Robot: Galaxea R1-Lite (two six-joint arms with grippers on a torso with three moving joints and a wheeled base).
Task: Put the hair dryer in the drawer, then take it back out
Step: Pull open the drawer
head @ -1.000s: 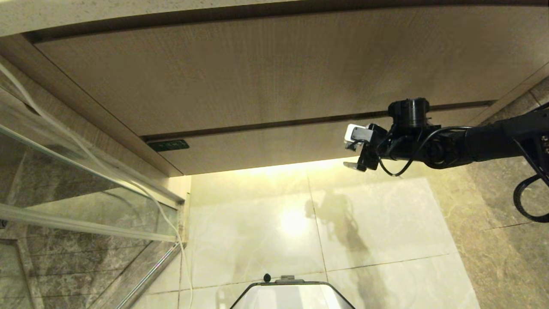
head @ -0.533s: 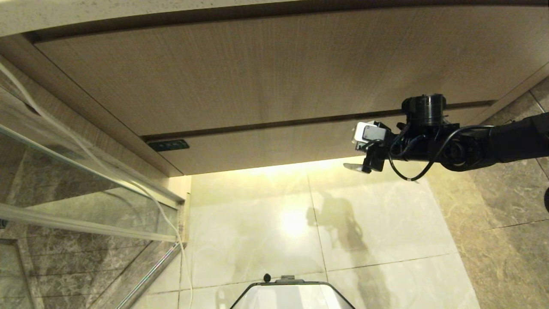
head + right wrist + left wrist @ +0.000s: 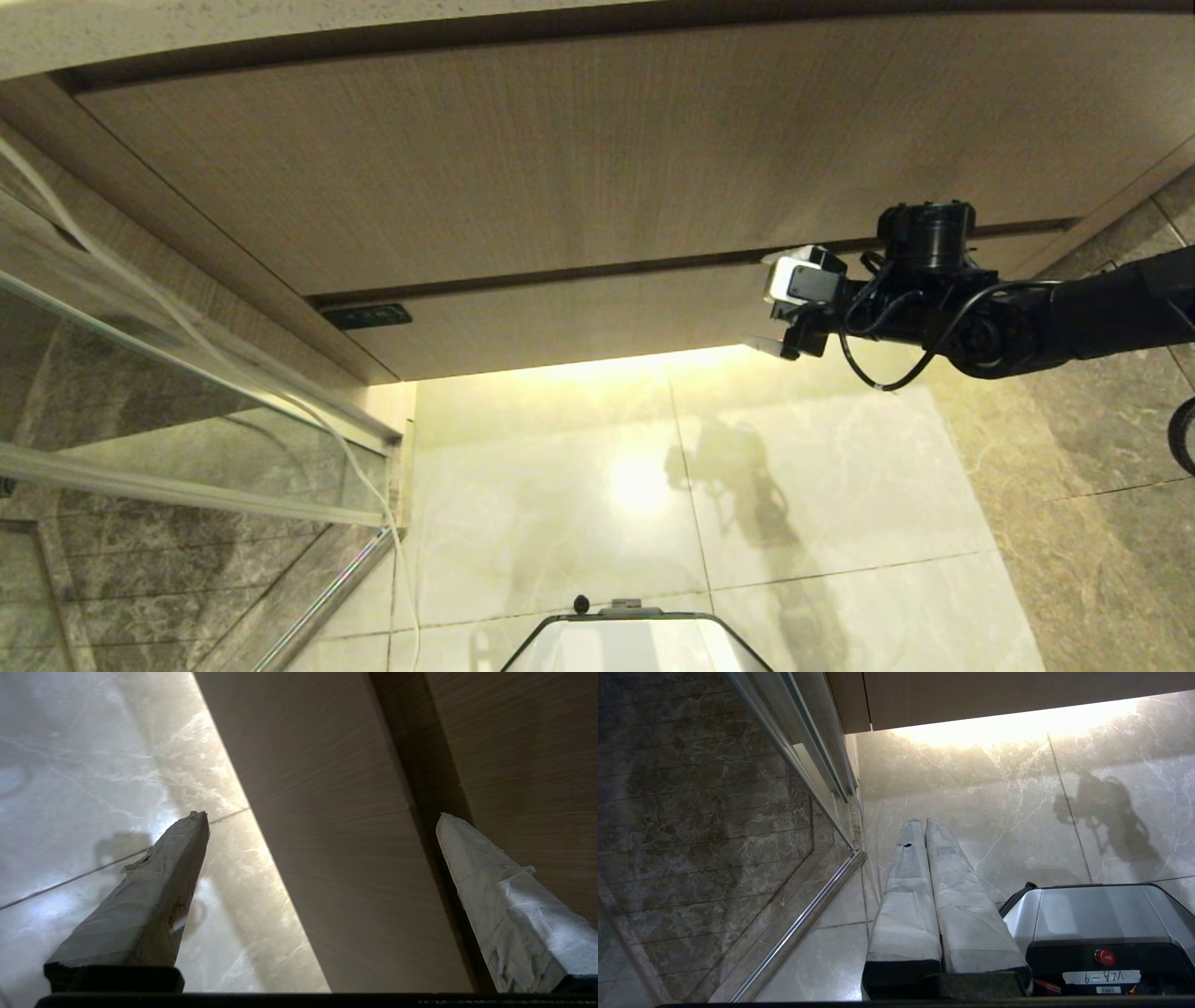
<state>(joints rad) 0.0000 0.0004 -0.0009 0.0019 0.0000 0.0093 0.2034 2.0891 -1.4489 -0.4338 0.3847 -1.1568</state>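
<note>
Since a second ago the right claw (image 3: 777, 322) has edged rightward; wide open, empty, it straddles the closed drawer (image 3: 597, 317) front below the taller panel (image 3: 560, 159)

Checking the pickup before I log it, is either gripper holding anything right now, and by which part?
Nothing is held. The right gripper has its jaws open, empty, straddling the shut light-brown wood-grain drawer's narrow front; the left gripper is shut on nothing.

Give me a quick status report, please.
Right gripper open, straddling the shut drawer front. Left gripper shut, parked. Hair dryer not in view.
</note>
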